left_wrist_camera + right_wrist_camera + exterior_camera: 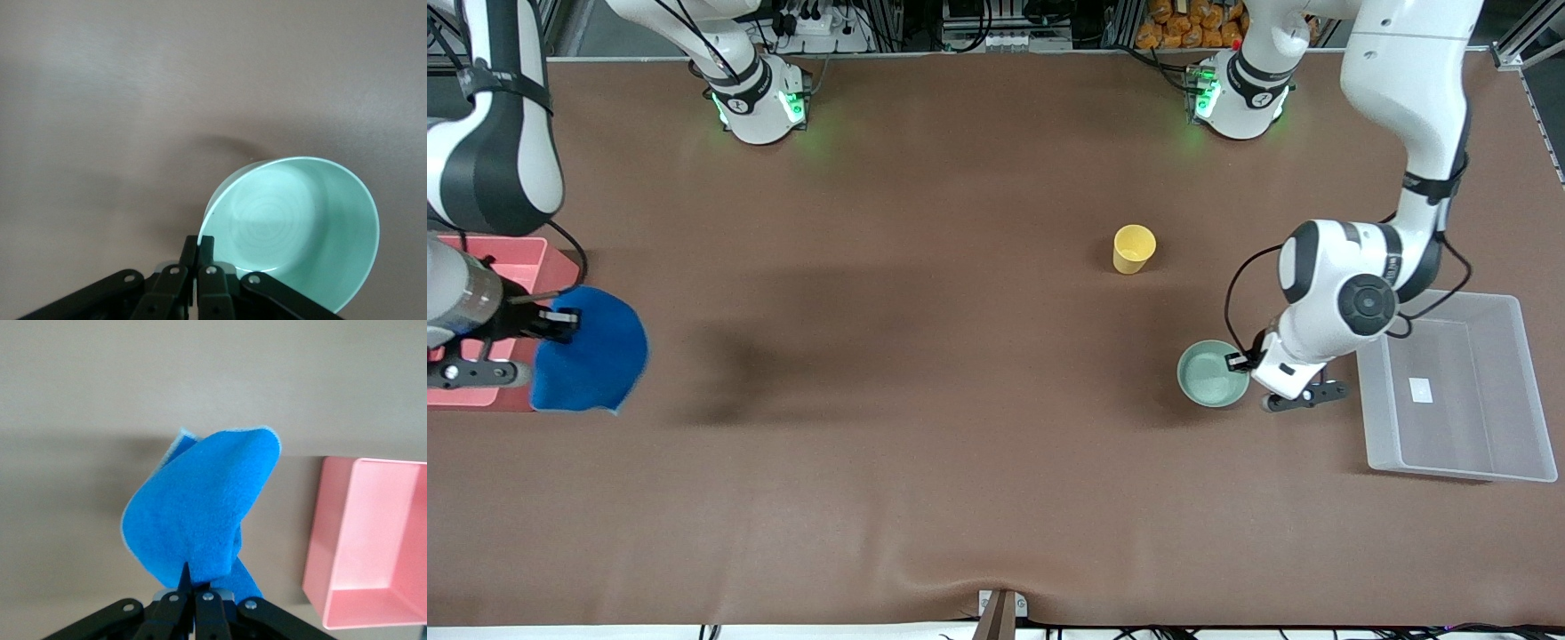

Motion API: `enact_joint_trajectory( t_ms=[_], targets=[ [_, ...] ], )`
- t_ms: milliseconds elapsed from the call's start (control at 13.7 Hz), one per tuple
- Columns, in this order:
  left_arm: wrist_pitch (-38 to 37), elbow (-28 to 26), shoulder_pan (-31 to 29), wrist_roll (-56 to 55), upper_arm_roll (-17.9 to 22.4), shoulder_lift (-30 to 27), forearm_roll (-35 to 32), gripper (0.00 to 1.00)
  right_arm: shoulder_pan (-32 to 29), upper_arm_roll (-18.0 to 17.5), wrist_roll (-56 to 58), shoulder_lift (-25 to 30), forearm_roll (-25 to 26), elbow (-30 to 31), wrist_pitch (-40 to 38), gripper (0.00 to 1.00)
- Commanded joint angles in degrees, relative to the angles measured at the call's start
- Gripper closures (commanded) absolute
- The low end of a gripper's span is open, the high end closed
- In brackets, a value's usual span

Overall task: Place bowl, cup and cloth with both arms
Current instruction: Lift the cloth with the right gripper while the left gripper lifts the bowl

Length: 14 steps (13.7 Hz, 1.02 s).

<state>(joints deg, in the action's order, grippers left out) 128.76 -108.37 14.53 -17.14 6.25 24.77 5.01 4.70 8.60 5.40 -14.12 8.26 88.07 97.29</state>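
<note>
The mint-green bowl (1211, 374) is pinched by its rim in my left gripper (1238, 361), between the yellow cup and the clear bin; in the left wrist view the bowl (300, 227) hangs tilted from the shut gripper (198, 245) above the table. The yellow cup (1134, 248) stands upright on the mat, farther from the front camera than the bowl. My right gripper (560, 318) is shut on the blue cloth (591, 351), which hangs beside the pink bin; the right wrist view shows the cloth (200, 507) draped from the gripper (193, 577).
A pink bin (511, 267) stands at the right arm's end of the table, seen also in the right wrist view (373, 540). A clear plastic bin (1458, 387) stands at the left arm's end, beside the bowl. A brown mat (925, 400) covers the table.
</note>
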Motion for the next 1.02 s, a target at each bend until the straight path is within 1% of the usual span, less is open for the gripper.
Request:
enact_joint_trajectory(
  t_ms=[0,146,219,365,438,512,658,804,950],
  targets=[
    [-11.9,6.5,-3.0,0.2,0.2,-3.2,-2.6,1.0,-3.0,1.5,5.8,2.2,1.4,1.3,-0.5,1.0],
    [-16.1,9.2,-5.6,2.9,0.2,-4.6,-2.9,1.0,-8.3,2.3,12.5,1.4,1.4,-0.2,-0.1,1.0],
    [-17.4,9.5,-7.8,6.0,0.2,-5.8,-2.9,1.0,-11.0,2.3,15.5,1.0,1.3,-0.4,0.3,1.0],
    [-20.4,9.3,-12.8,10.9,0.2,-8.0,-3.0,1.0,-15.2,2.3,21.1,0.2,1.2,-0.4,3.5,1.0],
    [-21.1,9.4,-15.1,12.7,0.2,-8.4,-4.7,1.0,-17.5,2.3,24.0,-0.7,1.3,-0.4,4.8,1.0],
    [-21.2,9.7,-18.1,16.8,0.0,-8.9,-7.3,1.0,-19.9,2.3,26.5,-2.0,1.2,-0.4,6.8,1.0],
    [-20.5,9.8,-23.3,24.3,0.0,-8.5,-7.7,1.0,-23.0,2.3,29.9,-4.8,1.2,-0.4,11.1,1.0],
    [-18.7,10.6,-26.7,26.5,0.0,-7.2,-7.7,1.0,-25.5,2.3,32.5,-8.0,1.0,-0.4,14.8,1.0],
    [-14.8,11.2,-31.0,27.9,-0.2,-4.1,-7.1,1.0,-27.9,2.1,35.7,-10.2,0.4,-0.4,16.6,1.0]
  ],
)
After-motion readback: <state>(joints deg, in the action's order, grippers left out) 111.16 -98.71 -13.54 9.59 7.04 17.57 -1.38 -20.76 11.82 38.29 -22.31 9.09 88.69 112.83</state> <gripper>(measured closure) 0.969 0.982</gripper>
